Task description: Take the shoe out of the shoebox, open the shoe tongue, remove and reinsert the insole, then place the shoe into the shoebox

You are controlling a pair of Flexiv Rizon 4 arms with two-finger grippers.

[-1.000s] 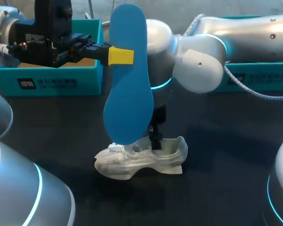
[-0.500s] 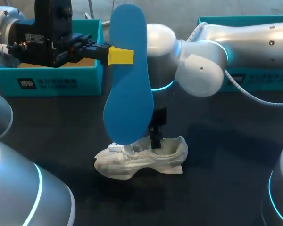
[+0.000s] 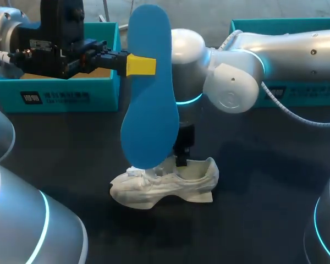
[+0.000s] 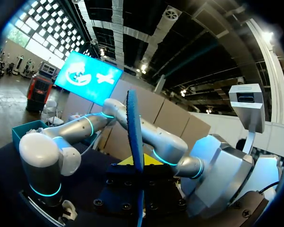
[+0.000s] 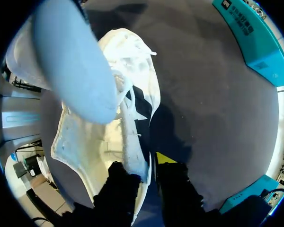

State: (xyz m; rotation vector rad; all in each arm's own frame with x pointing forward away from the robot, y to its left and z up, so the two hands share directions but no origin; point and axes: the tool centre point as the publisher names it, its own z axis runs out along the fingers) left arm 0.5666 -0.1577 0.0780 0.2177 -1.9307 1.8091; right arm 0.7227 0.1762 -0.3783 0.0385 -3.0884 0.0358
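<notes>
counts | white shoe (image 3: 164, 188): 1 | blue insole (image 3: 149, 93): 1 | teal boxes (image 3: 55, 96) (image 3: 313, 91): 2 | robot arms (image 3: 55, 41) (image 3: 289, 49): 2 | grippers (image 3: 140, 65) (image 3: 181, 159): 2

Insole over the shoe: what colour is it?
The insole is blue, clearest in the head view.

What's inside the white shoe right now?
The shoe shows pale bare lining and one jaw of the right gripper, pinching its wall. The blue insole, held above, covers the opening's front.

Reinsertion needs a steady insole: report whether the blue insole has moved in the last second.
No. The blue insole, held in the left pincer, keeps its place beside the teal shoebox corner in the head view.
</notes>
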